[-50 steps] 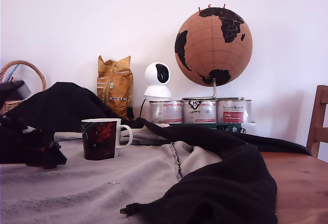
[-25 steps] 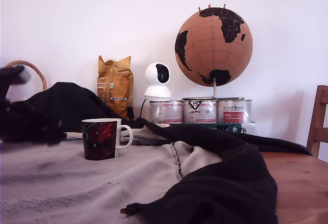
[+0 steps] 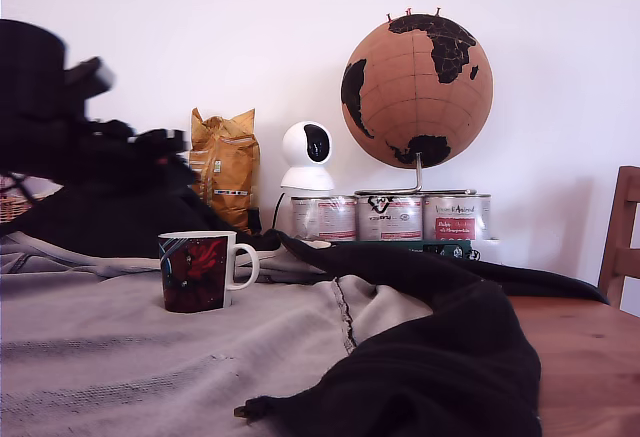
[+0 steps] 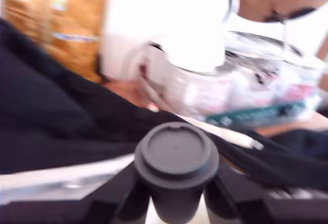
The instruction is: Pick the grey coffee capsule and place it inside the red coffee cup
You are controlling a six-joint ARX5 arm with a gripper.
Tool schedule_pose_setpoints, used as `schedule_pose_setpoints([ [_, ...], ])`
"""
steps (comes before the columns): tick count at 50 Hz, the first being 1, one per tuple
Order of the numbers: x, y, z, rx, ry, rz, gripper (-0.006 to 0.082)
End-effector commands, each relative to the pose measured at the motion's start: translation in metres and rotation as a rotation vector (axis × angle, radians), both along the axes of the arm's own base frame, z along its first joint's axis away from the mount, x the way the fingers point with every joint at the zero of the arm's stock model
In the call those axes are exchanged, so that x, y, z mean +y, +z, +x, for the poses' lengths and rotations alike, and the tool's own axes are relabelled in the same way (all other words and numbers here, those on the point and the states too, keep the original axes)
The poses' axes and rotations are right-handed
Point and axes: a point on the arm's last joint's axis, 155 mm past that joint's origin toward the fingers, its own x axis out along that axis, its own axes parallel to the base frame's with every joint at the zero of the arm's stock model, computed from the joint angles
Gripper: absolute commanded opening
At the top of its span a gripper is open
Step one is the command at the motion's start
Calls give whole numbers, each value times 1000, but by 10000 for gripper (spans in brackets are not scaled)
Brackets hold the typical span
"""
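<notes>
Capsule [image 4: 177,155]: grey, clamped upright by your gripper [image 4: 177,202].
Gripper position: above the cup [image 3: 200,272], toward the exterior view's left.

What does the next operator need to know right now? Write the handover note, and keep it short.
Hand: shut on the grey coffee capsule, its fingers gripping the pod below the wide rim.
Arm: in the exterior view it is blurred, at that view's left and higher than the red coffee cup.
Cup: upright on the grey cloth. Its inside does not show.
Done: capsule picked up.
Left: carry it over the cup's mouth, lower it and release.
</notes>
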Motion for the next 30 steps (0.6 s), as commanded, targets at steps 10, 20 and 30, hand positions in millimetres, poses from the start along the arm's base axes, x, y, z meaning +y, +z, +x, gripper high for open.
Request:
schedule_pose_setpoints([
  [10, -20, -30, -13, 70, -59, 89, 145],
  [20, -12, -38, -11, 98, -27, 108, 444],
  [30, -13, -39, -12, 103, -30, 111, 599],
])
